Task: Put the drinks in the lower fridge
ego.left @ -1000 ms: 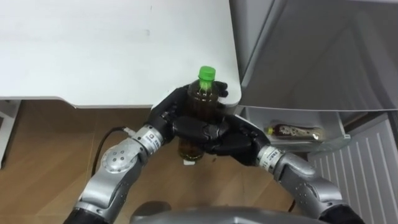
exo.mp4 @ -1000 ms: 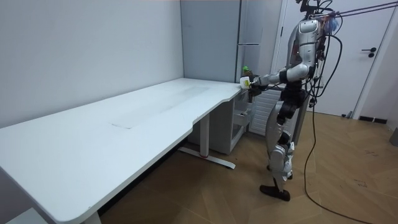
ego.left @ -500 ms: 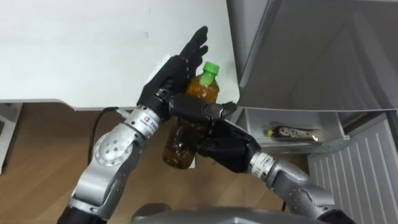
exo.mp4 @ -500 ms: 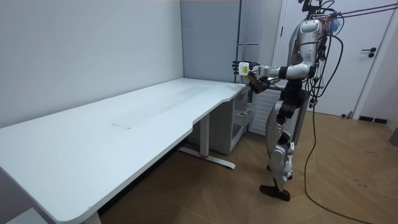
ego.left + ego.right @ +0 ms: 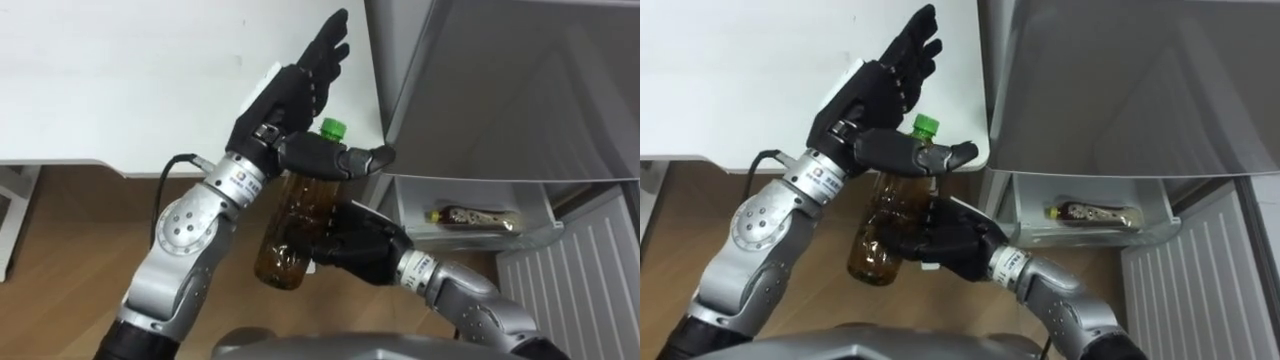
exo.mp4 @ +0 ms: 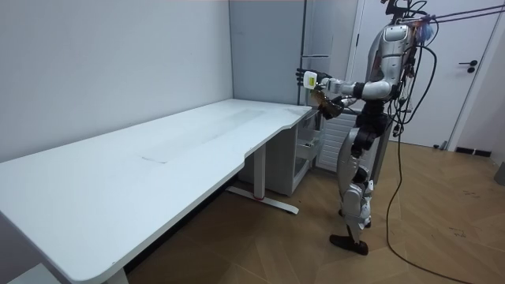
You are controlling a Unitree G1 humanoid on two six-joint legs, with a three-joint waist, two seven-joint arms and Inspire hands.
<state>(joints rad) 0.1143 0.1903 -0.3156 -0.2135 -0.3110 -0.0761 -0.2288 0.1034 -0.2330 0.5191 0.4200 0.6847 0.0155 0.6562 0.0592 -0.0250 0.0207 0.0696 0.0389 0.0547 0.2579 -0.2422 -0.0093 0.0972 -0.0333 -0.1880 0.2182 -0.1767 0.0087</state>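
Stands at the far end of the white counter (image 5: 120, 80), right by the grey fridge (image 5: 500, 90), both arms up in front of the chest. Grips a brown tea bottle (image 5: 292, 220) w/ right hand (image 5: 355, 245): forearm in from lower right, palm wrapped round the bottle's mid-body, fingers clamped on it. Holds the bottle tilted, green cap (image 5: 332, 127) up and toward the fridge, base down and to the left, in mid-air over the wood floor (image 5: 70, 250), just off the counter's edge and resting on nothing. Holds left hand (image 5: 290, 90) up above and behind the bottle's top: forearm rising steeply from lower left, wrist bent, fingers straight and close together, pointing up and to the right over the counter's corner. Lays the left thumb horiz. across the front of the bottle's neck, just below the cap, tip reaching toward the fridge; cannot tell if it presses on the plastic or sits just clear. At right, below the fridge's grey door: lower drawer (image 5: 500, 238) standing open, w/ a second drink bottle (image 5: 470, 214) lying on its side in it, well apart from the held one. In room view, left hand highest, bottle just below it, both btwn torso and fridge.
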